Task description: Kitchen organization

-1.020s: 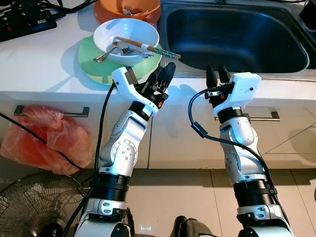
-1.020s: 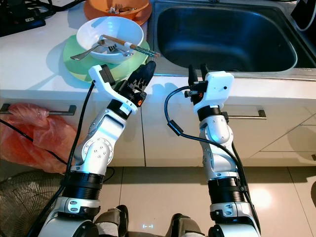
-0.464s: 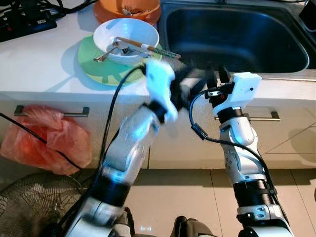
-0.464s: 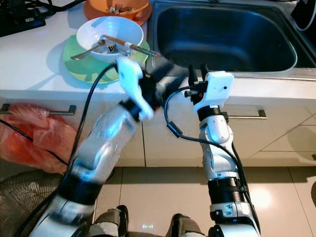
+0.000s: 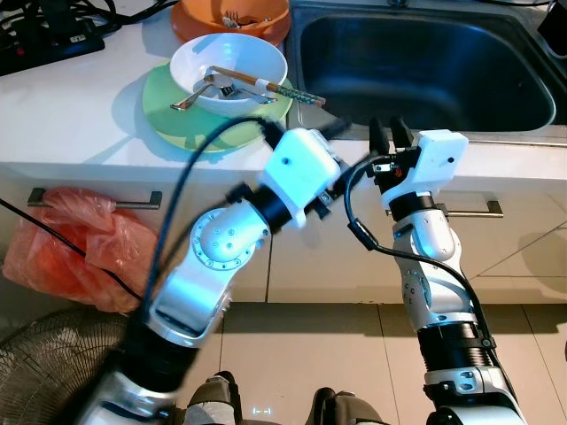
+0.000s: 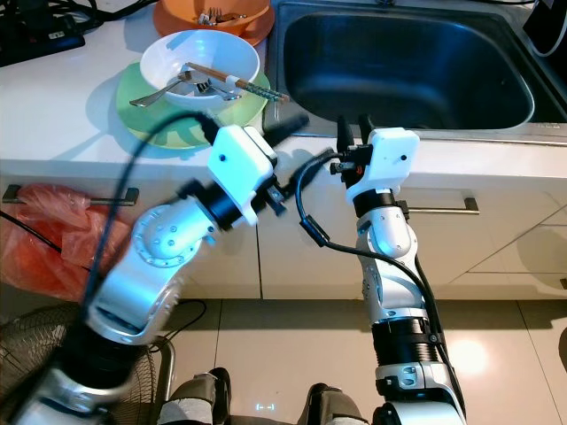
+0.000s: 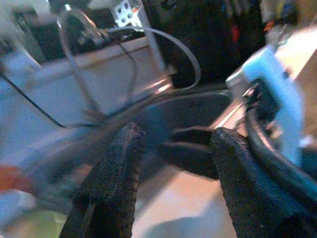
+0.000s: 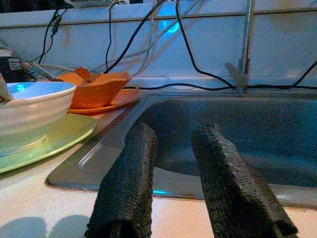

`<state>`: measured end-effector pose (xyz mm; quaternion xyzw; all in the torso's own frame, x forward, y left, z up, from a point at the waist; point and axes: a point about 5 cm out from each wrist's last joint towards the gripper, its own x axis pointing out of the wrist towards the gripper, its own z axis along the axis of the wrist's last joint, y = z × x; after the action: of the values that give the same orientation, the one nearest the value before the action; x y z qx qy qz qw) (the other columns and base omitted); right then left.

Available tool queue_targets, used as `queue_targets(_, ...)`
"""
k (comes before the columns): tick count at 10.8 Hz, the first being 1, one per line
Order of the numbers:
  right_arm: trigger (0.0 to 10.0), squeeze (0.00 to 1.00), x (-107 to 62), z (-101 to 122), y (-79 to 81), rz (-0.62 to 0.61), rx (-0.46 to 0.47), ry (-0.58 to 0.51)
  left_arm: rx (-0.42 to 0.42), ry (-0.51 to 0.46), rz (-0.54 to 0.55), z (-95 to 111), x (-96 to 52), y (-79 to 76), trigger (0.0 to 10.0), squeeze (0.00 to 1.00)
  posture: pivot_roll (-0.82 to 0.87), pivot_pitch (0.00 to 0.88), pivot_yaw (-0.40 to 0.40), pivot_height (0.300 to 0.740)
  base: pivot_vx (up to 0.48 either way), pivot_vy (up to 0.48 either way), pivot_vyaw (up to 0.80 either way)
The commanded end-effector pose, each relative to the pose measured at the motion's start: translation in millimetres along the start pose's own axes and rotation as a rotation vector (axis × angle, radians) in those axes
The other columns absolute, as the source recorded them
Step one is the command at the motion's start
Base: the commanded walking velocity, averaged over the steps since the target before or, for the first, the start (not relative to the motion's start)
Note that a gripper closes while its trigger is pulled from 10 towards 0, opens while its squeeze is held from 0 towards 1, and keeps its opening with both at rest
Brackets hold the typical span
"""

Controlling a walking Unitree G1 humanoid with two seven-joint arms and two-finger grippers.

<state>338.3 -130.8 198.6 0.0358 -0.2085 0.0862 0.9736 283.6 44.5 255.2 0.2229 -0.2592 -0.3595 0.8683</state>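
**Left arm swings toward the sink, away from the dirty dishes**

A steel sink (image 5: 425, 66) sits in a white counter (image 5: 71, 115). Left of it, a green plate (image 5: 177, 106) carries a white bowl (image 5: 229, 64) holding chopsticks (image 5: 266, 85) and a spoon; an orange bowl (image 5: 232, 16) stands behind.

A second ago the left gripper (image 6: 285, 124) hovered at the plate's near edge. It has now swept rightward to the sink's front-left corner, fingers parted, holding nothing. The right gripper (image 5: 390, 135) has not moved, poised at the sink's front rim, fingers slightly apart, empty.

The dishes remain untouched, so clearing them looks not yet begun.
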Motion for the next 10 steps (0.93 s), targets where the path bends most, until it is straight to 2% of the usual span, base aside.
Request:
queue_targets(1,10.0,0.00,-1.9,-4.8,0.3,0.001,0.010,0.013,0.176,-0.055,0.039,17.5,2.7,8.1,10.0,0.00,0.20,0.191,-0.042,0.740,0.000,0.000,0.00)
queue_targets(2,10.0,0.00,-1.5,-4.7,0.4,0.002,0.011,0.014,0.282,-0.015,0.071,14.3,1.6,17.8,10.0,0.00,0.20,0.191,-0.041,0.740,0.000,0.000,0.00)
queue_targets(3,10.0,0.00,-1.1,-4.6,-0.1,0.002,0.010,0.014,0.391,0.040,0.047,5.9,-0.6,21.6,10.0,0.00,0.20,0.191,-0.043,0.740,0.000,0.000,0.00)
queue_targets(4,10.0,0.00,-0.9,-4.0,-1.9,-0.003,0.008,0.012,0.460,0.080,0.001,-2.9,-5.0,21.0,10.0,0.00,0.19,0.192,-0.042,0.740,0.000,0.000,0.00)
queue_targets(6,10.0,0.00,-0.5,-4.2,-1.9,-0.005,0.008,0.012,0.533,0.096,-0.057,-5.9,-8.3,19.5,10.0,0.00,0.20,0.193,-0.040,0.740,0.000,0.000,0.00)
queue_targets(7,10.0,0.00,-0.4,-4.5,-1.9,-0.005,0.009,0.012,0.599,0.115,-0.082,-8.8,-8.7,20.7,10.0,0.00,0.20,0.193,-0.041,0.740,0.000,0.000,0.00)
queue_targets(10,10.0,0.00,-1.1,-4.4,-2.3,-0.007,0.009,0.011,0.696,0.142,-0.089,-14.6,3.4,23.1,10.0,0.00,0.19,0.193,-0.038,0.740,0.000,0.000,0.00)
